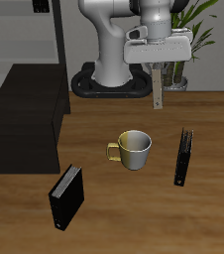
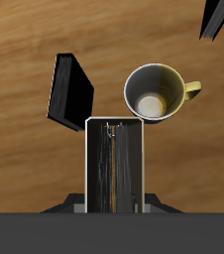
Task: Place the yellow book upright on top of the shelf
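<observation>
My gripper (image 1: 157, 66) is shut on the yellow book (image 1: 158, 89), which hangs upright below it, above the back of the table. In the wrist view the book (image 2: 114, 159) shows end on between the jaws, with pale covers and dark page edges. The shelf (image 1: 25, 127), a large matte black box with a flat top, stands on the table well to the side of the gripper and the mug. The shelf is out of the wrist view.
A pale mug (image 1: 134, 149) (image 2: 159, 91) stands mid-table, in front of the gripper. A thin black book (image 1: 183, 157) (image 2: 72, 91) stands beside the mug. A thicker black book (image 1: 67, 195) (image 2: 218, 18) stands near the front edge. A grey open-frame rack (image 1: 25, 40) is behind the shelf.
</observation>
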